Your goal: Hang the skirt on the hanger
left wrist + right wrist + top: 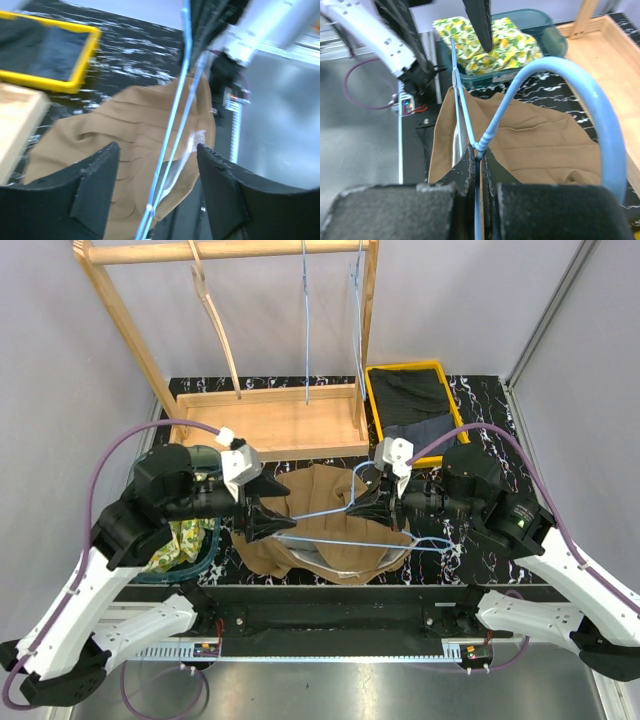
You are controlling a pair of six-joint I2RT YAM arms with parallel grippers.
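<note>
While the right gripper [480, 159] is clamping the blue hanger [602, 125] at its neck, the left gripper [157, 150] is hovering, jaws apart, astride its wires above the brown skirt [125, 130].

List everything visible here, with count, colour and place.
table: one, black marbled, under everything
rack: one, wooden, at the table's back
spare hangers: three, one wooden, two pale blue, hanging on the rack
skirt: one, brown, lying at the centre
hanger: one, light blue, over the skirt
yellow bin: one, yellow, back right, holding dark clothes
teal bin: one, teal, left side, holding patterned cloth
left gripper: one, black, open, hanger wires between its fingers
right gripper: one, black, shut on the hanger's neck
</note>
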